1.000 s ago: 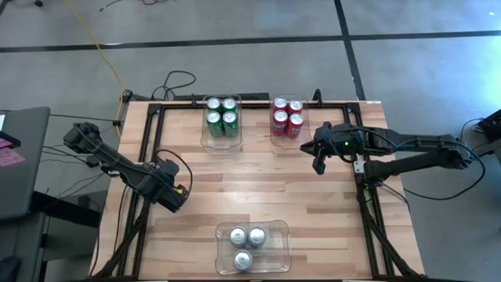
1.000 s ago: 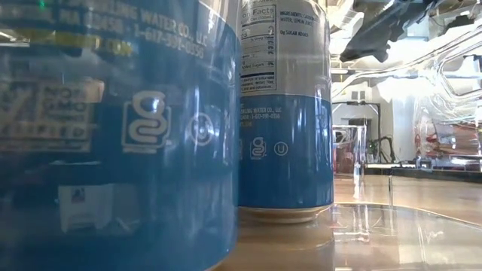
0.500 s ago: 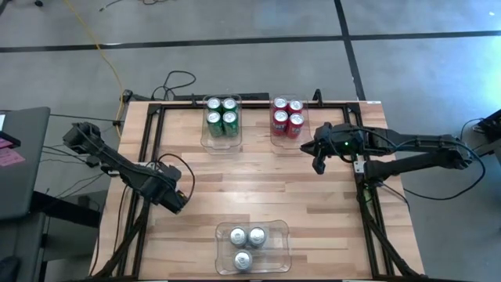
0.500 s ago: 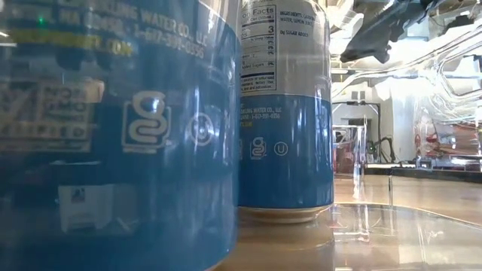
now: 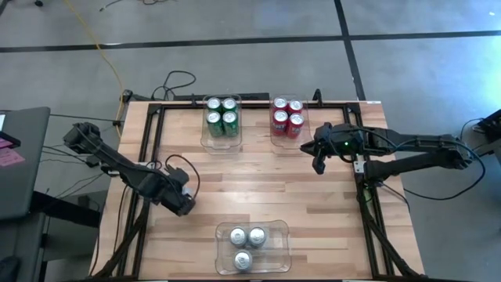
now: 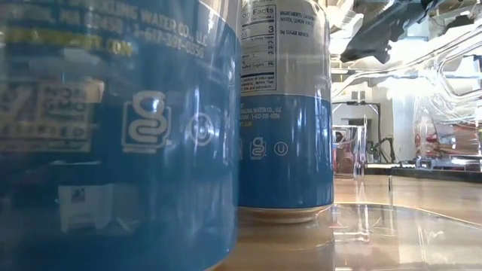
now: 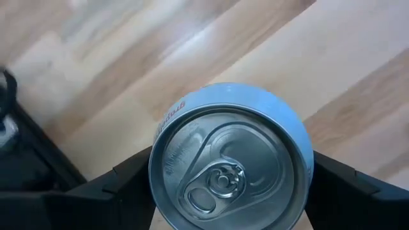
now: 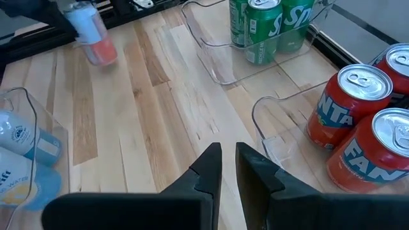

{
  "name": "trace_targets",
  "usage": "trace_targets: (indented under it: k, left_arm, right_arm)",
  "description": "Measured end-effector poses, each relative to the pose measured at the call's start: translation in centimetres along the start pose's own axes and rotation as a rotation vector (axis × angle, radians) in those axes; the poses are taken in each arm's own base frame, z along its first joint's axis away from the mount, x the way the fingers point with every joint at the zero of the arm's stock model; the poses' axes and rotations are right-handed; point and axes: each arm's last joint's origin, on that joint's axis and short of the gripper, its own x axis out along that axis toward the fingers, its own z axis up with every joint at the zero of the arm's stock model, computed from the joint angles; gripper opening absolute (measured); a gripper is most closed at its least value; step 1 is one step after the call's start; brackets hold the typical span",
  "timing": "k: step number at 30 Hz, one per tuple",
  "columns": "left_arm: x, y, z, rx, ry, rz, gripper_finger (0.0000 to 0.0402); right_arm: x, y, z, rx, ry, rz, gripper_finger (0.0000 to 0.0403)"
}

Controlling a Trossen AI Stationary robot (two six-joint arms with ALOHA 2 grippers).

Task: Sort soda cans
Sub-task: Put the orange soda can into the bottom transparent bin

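A blue-and-white soda can [image 7: 231, 167] is gripped between the left gripper [image 5: 180, 200] fingers, left of the near bin [image 5: 270, 233]. The right gripper [image 8: 229, 167] is held nearly closed, empty. Risk: slippage if the can is gripped off-centre.

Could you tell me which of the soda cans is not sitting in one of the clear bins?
The pale blue-and-white can between the left claw fingers, over the table's left side; the other eleven stand in bins.
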Motion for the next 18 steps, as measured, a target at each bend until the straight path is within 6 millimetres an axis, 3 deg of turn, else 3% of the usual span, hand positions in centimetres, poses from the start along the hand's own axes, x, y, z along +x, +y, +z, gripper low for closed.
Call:
trace_targets:
  k: [6,14,18]
  left_arm:
    - [-3.0,-2.2,1.2,0.108,-0.118,-0.185,0.0299]
    - [-6.4,-3.6,2.9,0.239,-0.273,-0.28,0.0299]
    - [-7.6,-5.3,3.5,0.385,-0.324,-0.314,0.0299]
  right_arm:
    - [0.0,0.0,0.0,-0.019,-0.003,0.005,0.0066]
    - [0.0,0.0,0.0,-0.017,-0.003,0.004,0.0066]
    - [0.1,0.0,-0.1,-0.016,-0.006,0.005,0.0066]
